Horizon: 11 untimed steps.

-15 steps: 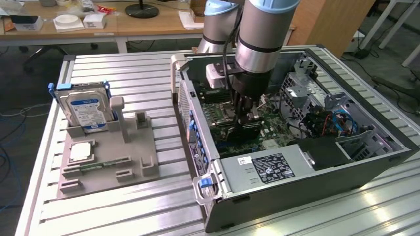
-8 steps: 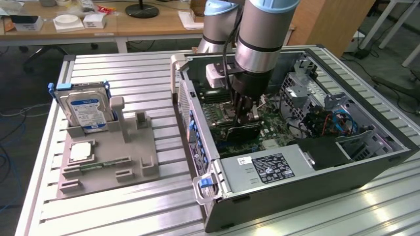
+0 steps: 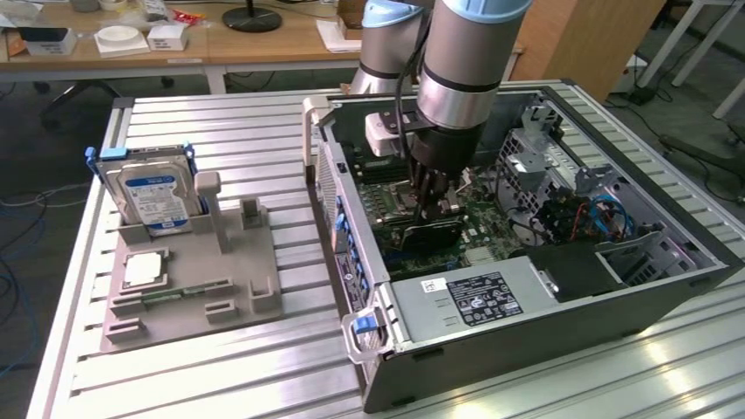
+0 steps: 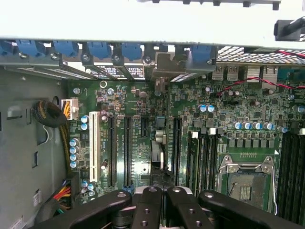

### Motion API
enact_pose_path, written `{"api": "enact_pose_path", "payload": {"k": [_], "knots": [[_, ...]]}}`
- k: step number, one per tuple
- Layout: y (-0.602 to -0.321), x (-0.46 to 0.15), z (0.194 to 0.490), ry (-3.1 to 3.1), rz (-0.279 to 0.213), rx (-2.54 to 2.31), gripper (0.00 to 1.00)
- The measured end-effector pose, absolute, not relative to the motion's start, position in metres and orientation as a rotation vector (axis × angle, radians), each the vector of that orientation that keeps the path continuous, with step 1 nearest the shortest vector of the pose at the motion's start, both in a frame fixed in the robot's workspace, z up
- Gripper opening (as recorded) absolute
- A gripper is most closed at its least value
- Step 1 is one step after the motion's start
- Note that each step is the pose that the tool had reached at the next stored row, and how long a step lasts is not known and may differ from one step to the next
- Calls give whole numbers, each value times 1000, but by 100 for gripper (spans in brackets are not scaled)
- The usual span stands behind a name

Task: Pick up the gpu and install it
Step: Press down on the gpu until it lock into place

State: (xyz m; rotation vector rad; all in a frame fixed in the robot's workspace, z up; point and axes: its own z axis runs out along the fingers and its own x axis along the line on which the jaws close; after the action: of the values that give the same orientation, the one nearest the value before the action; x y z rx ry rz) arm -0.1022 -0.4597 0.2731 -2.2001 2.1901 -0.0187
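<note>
Hand (image 3: 434,212) down inside the open computer case (image 3: 652,288), clenched edge-on around the gpu (image 4: 157,151) over the green motherboard (image 4: 228,109), case on ribbed metal tabletop (image 3: 209,375), hard drive (image 3: 152,194) in grey holder (image 3: 192,279), wooden desk (image 3: 256,44) behind.

A ribbed silver aluminium table (image 3: 233,367) carries a grey moulded parts holder (image 3: 192,279) toward the exterior view's left and, beside it, an opened dark grey computer case (image 3: 524,323).
</note>
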Motion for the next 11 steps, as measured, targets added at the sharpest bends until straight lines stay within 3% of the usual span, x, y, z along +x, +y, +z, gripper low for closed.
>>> {"api": "enact_pose_path", "payload": {"k": [5,11], "knots": [[-460,-104,273,2191,-14,-2202,10],[-460,-104,273,2240,97,-2248,10]]}}
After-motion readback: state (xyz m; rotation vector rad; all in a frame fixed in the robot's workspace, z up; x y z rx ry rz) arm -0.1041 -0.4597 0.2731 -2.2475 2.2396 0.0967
